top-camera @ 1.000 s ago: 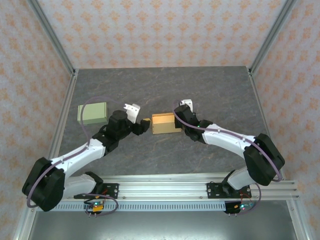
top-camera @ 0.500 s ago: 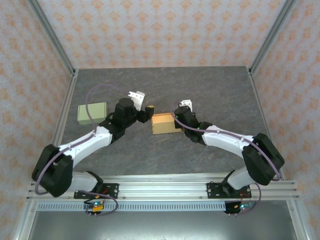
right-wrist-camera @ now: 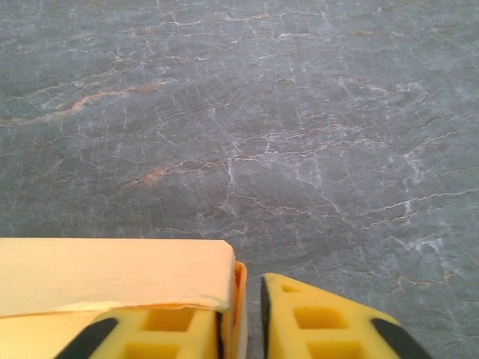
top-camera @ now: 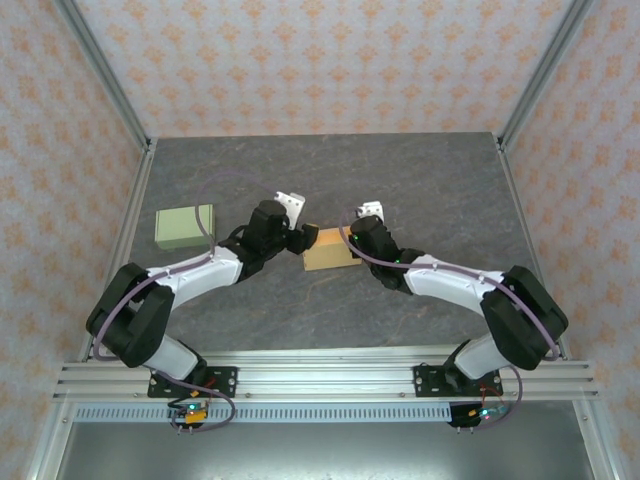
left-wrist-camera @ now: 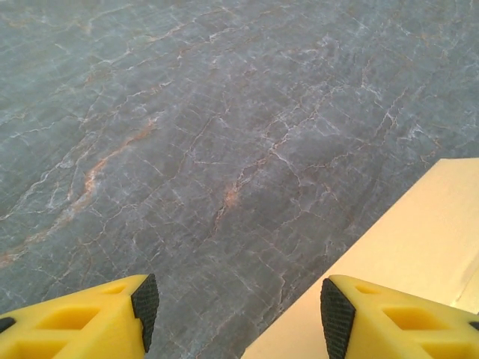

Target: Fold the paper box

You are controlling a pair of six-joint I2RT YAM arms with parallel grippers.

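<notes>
The tan paper box (top-camera: 328, 250) lies mid-table between both arms. My left gripper (top-camera: 300, 238) hangs open at the box's left end; in the left wrist view (left-wrist-camera: 239, 310) its right fingertip (left-wrist-camera: 338, 314) is over the box's top panel (left-wrist-camera: 419, 239) and its left fingertip (left-wrist-camera: 144, 307) is over bare table. My right gripper (top-camera: 358, 240) is at the box's right end. In the right wrist view (right-wrist-camera: 243, 314) it is closed on the box's thin end wall (right-wrist-camera: 239, 295), one finger (right-wrist-camera: 165, 329) under the top flap (right-wrist-camera: 112, 273), with a sliver of gap at the outer pad.
A pale green closed box (top-camera: 184, 226) sits on the left of the grey marbled table (top-camera: 420, 180). Metal frame posts and patterned walls bound the table on three sides. Bare table lies beyond the box.
My left arm has swung right and forward, bringing its open gripper from beside the box to its left end. The right gripper has stayed on the box's right end; the box has turned slightly.
</notes>
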